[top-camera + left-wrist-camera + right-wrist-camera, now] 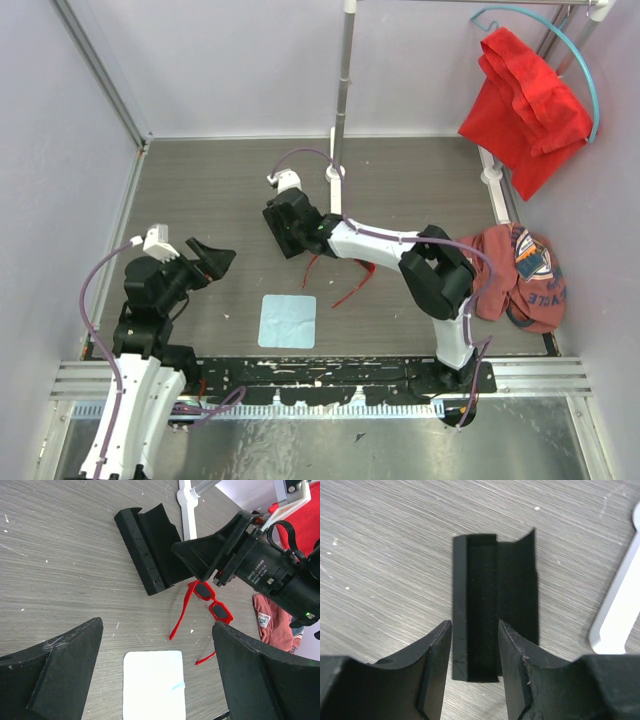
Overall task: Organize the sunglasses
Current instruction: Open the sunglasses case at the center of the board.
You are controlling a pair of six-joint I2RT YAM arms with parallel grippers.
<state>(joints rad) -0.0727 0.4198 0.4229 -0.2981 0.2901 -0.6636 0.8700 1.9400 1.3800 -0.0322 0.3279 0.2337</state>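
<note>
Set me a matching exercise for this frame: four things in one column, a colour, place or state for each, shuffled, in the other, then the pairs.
Things:
1. sunglasses
2. case
3. cloth
4. left gripper

Descriptions:
A. pale blue, lying flat
B. wide open, holding nothing
C. black, lying open at the right gripper
D. red frame, arms unfolded, beside the case

Pairs: 1-D, 2-C, 3-A, 4-B
</note>
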